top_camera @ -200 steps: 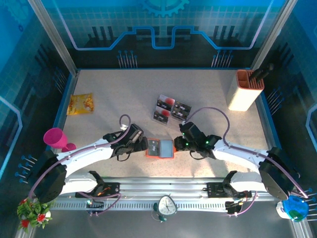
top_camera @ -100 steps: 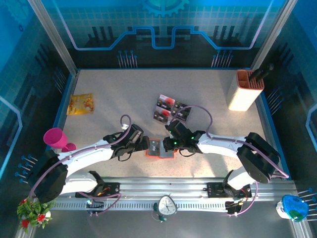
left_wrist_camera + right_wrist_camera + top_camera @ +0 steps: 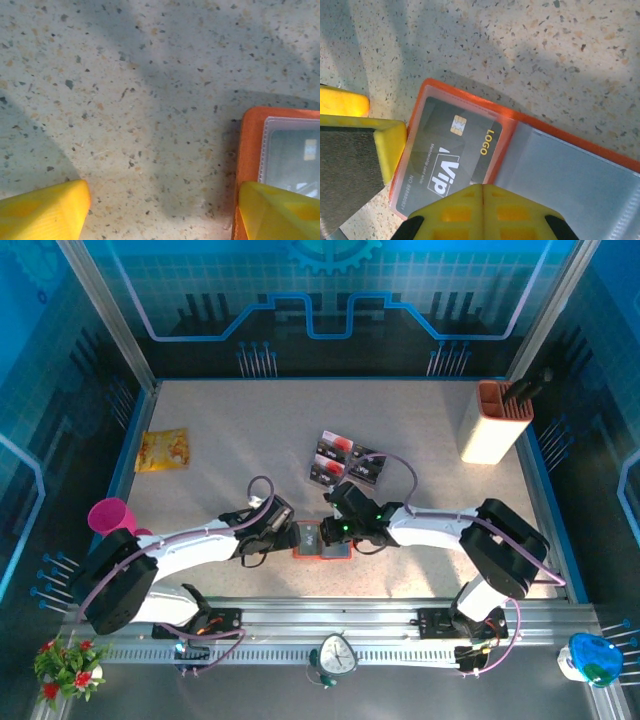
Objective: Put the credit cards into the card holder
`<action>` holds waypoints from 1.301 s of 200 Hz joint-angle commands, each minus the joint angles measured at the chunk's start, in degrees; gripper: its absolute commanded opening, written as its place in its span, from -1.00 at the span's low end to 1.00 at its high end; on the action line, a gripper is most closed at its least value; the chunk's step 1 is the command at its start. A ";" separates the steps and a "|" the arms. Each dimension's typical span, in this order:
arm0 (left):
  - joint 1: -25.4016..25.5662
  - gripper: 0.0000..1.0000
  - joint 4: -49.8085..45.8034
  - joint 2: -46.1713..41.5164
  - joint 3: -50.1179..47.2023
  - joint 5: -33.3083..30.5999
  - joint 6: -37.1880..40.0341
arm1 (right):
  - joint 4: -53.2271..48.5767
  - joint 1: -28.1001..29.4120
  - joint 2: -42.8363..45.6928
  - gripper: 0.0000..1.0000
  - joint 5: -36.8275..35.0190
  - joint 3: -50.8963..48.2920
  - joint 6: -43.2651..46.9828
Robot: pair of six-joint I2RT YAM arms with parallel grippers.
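The orange card holder (image 3: 318,542) lies open near the table's front middle. In the right wrist view a dark VIP card (image 3: 451,149) sits inside its left clear pocket (image 3: 420,165). My right gripper (image 3: 482,194) is shut, its tips together over the card holder's (image 3: 555,165) middle fold, with nothing between them. My left gripper (image 3: 162,210) is open; one yellow finger (image 3: 280,212) rests on the holder's left edge (image 3: 248,150) and the other on bare table. Several more credit cards (image 3: 345,462), black with red marks, lie further back.
A tall cream-and-orange container (image 3: 494,422) stands at the back right. A yellow packet (image 3: 163,449) lies at the left, and a pink cup (image 3: 112,517) stands by the left edge. Both arms meet at the holder, my left gripper (image 3: 288,534) beside my right gripper (image 3: 336,530).
My right arm has swung left from the holder's right side to over its middle, still shut. My left gripper has stayed at the holder's left edge and narrowed a little.
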State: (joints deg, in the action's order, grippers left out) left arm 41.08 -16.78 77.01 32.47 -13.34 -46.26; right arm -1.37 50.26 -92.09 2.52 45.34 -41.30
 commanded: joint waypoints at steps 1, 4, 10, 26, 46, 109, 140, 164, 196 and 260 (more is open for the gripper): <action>-0.27 0.57 -1.77 2.10 -0.57 -1.26 -0.50 | 0.84 0.66 -1.49 -1.00 1.08 1.59 0.74; -0.28 0.57 -1.79 2.23 -0.59 -1.31 -0.54 | 0.84 0.64 -1.64 -1.00 1.08 1.73 0.76; -0.30 0.57 -1.76 2.42 -0.65 -1.42 -0.52 | 0.76 0.64 -1.92 -1.00 1.10 1.83 0.78; -0.23 0.57 -1.68 2.68 -0.74 -1.60 -0.54 | 0.82 0.71 -2.49 -1.00 1.08 2.11 0.98; -0.29 0.57 -1.57 2.79 -0.74 -1.77 -0.32 | 0.75 0.80 -3.47 -1.00 1.42 2.46 1.13; -0.27 0.56 -1.23 3.82 -0.57 -1.73 0.20 | 0.49 1.00 -6.29 -1.00 1.87 3.53 1.48; -0.29 0.56 -1.09 3.98 -0.65 -1.73 0.48 | 0.18 1.40 -7.60 -1.00 2.42 4.25 1.62; -0.27 0.56 -0.98 4.02 -0.73 -1.73 0.51 | -0.36 1.78 -8.46 -1.00 2.57 4.68 1.77; -0.27 0.56 -0.88 4.29 -0.70 -1.70 0.64 | -0.75 2.30 -9.24 -1.00 2.66 4.71 1.84; -0.36 0.62 -5.71 -0.65 2.59 -3.14 2.36 | -3.77 0.98 -1.52 -1.00 0.78 4.35 2.73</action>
State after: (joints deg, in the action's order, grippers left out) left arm 41.17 -17.93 78.00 33.61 -14.33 -46.15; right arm -2.37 51.11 -98.10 3.46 49.30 -39.99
